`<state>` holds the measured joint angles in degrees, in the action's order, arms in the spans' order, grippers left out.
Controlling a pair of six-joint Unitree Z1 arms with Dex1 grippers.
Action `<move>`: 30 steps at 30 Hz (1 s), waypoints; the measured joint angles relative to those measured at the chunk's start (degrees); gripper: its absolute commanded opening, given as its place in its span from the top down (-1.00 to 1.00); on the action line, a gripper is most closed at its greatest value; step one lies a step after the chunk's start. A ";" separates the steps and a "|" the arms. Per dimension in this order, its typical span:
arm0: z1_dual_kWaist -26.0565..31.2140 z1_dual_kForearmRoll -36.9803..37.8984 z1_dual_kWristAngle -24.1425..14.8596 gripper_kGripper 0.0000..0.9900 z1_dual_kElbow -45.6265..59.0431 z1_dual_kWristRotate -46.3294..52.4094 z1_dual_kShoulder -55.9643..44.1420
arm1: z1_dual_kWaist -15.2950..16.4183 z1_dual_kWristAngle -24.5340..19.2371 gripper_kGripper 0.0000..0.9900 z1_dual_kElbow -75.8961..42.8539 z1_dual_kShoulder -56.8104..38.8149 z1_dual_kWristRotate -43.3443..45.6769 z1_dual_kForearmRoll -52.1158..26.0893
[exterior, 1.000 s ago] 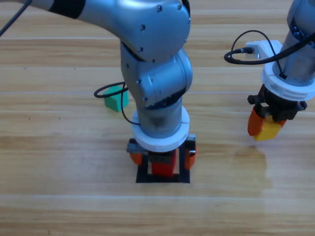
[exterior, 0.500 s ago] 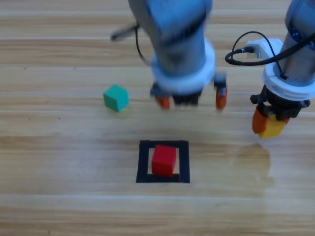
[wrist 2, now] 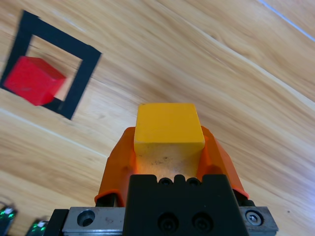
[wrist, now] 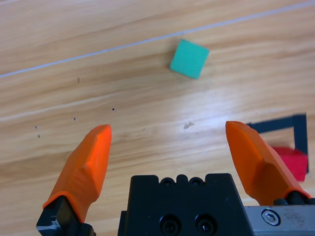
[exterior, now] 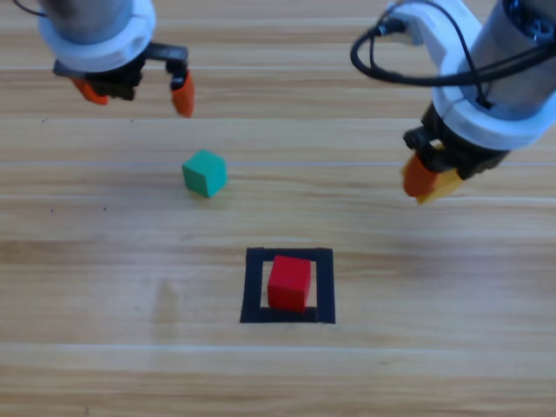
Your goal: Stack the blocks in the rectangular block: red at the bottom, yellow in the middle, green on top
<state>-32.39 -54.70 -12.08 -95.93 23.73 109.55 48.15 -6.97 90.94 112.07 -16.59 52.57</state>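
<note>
Grey jointed arms, left claw [exterior: 139, 89] orange, right claw [exterior: 427, 181] orange, black bodies, looping black cable [exterior: 408, 69]

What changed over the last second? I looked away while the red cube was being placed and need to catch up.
The left gripper let go of the red cube, rose and drew back to the upper left, jaws open and empty. The right gripper, shut on the yellow cube, shifted slightly up and left, toward the middle. The red cube stayed inside the black tape rectangle, and the green cube did not move.
</note>
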 measured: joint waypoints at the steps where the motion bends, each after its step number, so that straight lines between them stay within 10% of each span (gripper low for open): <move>1: 1.36 0.09 2.43 -1.00 0.38 -3.80 -0.41 | 0.16 1.25 1.00 0.59 -0.07 -0.02 0.00; 12: 6.83 -23.18 5.02 -1.00 -19.45 -14.12 6.32 | 1.62 6.99 1.00 12.43 5.23 -8.56 5.33; 30: 7.03 -23.63 6.82 -1.00 -21.58 -19.22 14.76 | 8.57 7.43 1.00 22.98 17.60 -25.78 7.10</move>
<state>-25.36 -78.32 -5.27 -117.51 4.51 124.31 56.72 0.46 113.91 129.66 -42.37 59.67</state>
